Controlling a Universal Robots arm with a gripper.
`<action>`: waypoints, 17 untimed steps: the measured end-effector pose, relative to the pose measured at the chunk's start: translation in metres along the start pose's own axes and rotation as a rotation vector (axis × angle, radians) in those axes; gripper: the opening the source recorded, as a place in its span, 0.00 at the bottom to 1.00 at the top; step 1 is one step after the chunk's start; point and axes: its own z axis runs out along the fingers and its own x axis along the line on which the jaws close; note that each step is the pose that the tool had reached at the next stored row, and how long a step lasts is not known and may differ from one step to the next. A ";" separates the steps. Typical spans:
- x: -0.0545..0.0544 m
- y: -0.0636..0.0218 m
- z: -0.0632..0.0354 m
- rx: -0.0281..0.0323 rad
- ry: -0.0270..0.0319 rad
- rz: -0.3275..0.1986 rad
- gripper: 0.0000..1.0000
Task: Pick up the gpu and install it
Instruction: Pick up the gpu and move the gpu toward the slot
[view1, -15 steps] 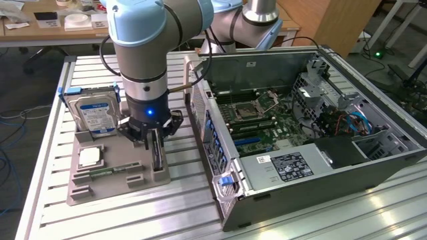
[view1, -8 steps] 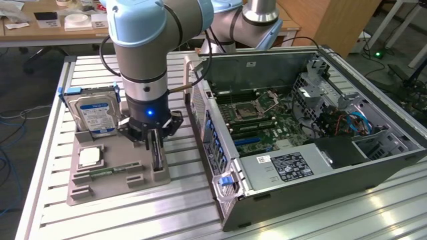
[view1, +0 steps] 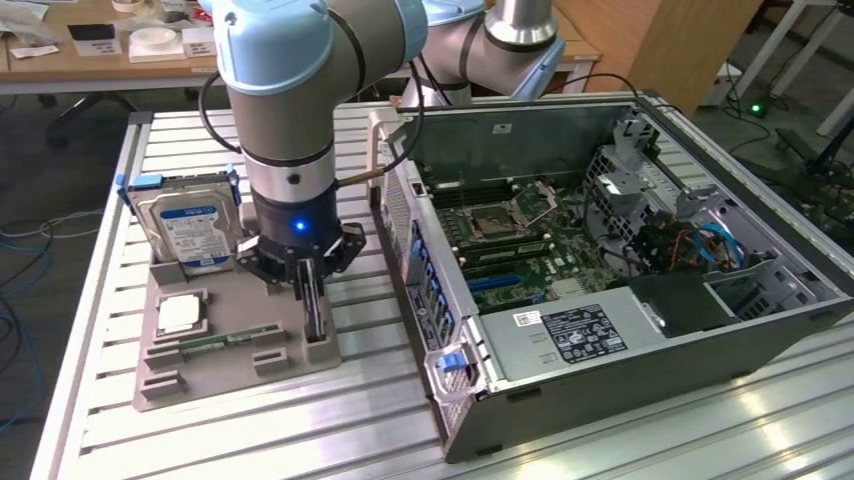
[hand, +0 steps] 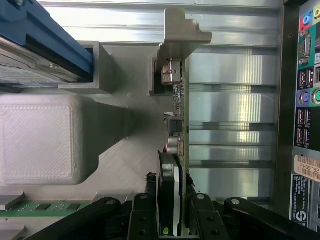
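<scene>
Gpu (view1: 315, 322) gripped on edge in the grey holder tray (view1: 227, 380)

The gripper (view1: 310, 300) is lowered over the tray on the slatted table (view1: 380, 405); in the wrist view its jaws are seen clenched on the gpu (hand: 177, 125), one against the dark face, one against the green board; the card is stood upright in its slot, beside the open computer case (view1: 801, 300); a hard drive (view1: 191, 228) is stood at the tray's far end.
</scene>
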 end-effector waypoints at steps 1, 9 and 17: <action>0.000 -0.0001 0.0000 0.0000 0.0001 0.000 0.33; 0.000 -0.0010 0.0000 0.0000 0.0001 0.000 0.33; 0.000 -0.0012 0.0002 0.0001 0.0000 0.000 0.28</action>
